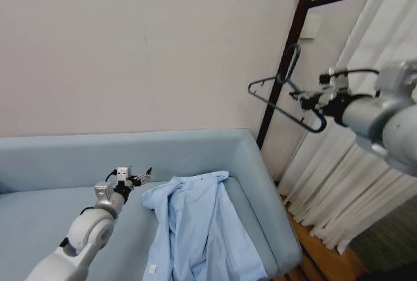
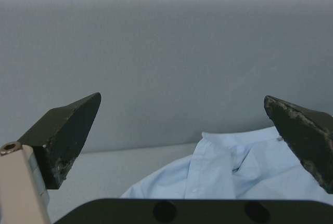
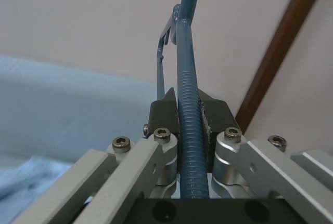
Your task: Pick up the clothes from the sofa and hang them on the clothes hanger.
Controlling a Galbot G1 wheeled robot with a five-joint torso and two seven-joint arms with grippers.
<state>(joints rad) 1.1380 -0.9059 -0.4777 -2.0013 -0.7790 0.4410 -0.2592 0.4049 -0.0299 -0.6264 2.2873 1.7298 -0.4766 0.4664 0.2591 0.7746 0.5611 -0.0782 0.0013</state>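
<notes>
The pale blue shirt (image 1: 202, 229) lies crumpled on the sofa (image 1: 65, 157) seat, the left gripper (image 1: 140, 178) just beside its collar with jaws wide apart — likely lined up to take the fabric. The right gripper (image 1: 311, 100) is clamped on the hanger (image 3: 188, 130), held high near the rack (image 1: 287, 53), presumably ready to receive the garment — the shirt's small white tag (image 1: 152, 269) is too small to read.

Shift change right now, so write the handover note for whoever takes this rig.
Left hand: open, holding nothing, low over the sofa seat beside the blue shirt.
Right hand: shut on the hanger, held up in the air near the dark rack.
Done: hanger is in hand.
Left: grasp the blue shirt, put it on the hanger, hang it on the rack.
</notes>
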